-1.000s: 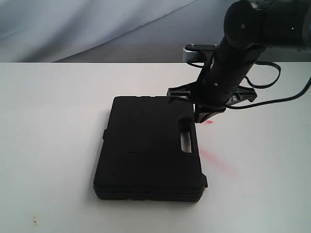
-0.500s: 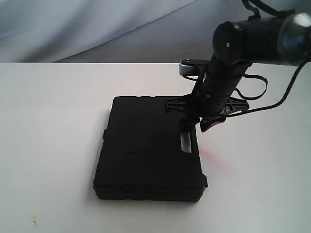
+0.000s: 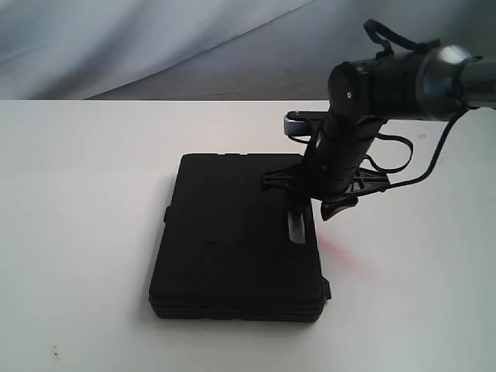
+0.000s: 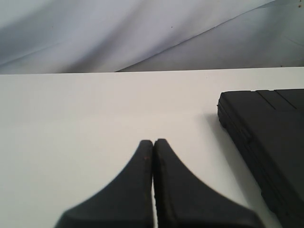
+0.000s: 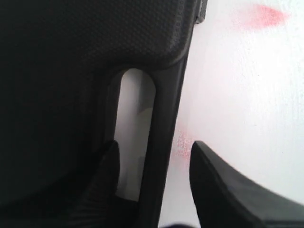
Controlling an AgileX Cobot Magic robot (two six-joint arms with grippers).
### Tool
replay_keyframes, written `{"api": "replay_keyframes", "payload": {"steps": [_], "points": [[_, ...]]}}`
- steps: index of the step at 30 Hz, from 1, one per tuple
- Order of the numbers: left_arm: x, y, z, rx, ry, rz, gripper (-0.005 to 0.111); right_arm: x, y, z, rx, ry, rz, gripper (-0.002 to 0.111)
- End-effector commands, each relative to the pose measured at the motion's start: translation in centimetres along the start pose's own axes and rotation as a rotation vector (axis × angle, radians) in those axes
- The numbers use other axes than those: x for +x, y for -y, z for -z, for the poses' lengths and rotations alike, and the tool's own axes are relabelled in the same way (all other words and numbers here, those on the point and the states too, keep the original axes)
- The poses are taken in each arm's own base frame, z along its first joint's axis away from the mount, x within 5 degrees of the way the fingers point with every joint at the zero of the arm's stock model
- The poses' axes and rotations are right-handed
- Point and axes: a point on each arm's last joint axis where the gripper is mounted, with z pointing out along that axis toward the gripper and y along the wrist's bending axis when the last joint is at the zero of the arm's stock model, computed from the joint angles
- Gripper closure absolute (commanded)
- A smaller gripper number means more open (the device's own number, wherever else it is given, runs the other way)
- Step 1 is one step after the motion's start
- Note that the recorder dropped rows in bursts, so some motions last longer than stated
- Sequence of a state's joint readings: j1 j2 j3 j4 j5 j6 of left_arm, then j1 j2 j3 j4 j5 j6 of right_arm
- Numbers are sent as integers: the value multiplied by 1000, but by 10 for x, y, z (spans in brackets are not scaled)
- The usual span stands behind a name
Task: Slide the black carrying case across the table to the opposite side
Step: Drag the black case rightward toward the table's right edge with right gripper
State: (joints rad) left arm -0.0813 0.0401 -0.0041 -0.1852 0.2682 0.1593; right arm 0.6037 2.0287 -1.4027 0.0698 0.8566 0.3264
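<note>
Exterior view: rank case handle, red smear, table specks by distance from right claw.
1. case handle, straddled by the right claw
2. red smear, on the table beside the handle
3. specks, view's bottom-left

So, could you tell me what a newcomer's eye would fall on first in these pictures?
The black carrying case lying flat stands out against the white table. The right gripper straddles its handle, one finger in the slot, one outside. A red smear marks the tabletop beside the case.
</note>
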Motion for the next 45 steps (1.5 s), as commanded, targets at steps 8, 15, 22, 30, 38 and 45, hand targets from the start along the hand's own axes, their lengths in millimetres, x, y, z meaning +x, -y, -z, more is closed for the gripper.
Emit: {"api": "replay_keyframes", "payload": {"steps": [8, 15, 22, 30, 38, 45], "points": [[1, 0, 0, 1, 0, 9, 107, -1, 1, -19, 27, -15, 14, 65], [1, 0, 0, 1, 0, 9, 107, -1, 1, -21, 27, -15, 14, 69], [1, 0, 0, 1, 0, 9, 107, -1, 2, -23, 29, -20, 7, 69], [1, 0, 0, 1, 0, 9, 107, -1, 2, -23, 29, -20, 7, 69], [1, 0, 0, 1, 0, 9, 107, -1, 2, -23, 29, -20, 7, 70], [1, 0, 0, 1, 0, 9, 107, -1, 2, -23, 28, -17, 7, 73]]}}
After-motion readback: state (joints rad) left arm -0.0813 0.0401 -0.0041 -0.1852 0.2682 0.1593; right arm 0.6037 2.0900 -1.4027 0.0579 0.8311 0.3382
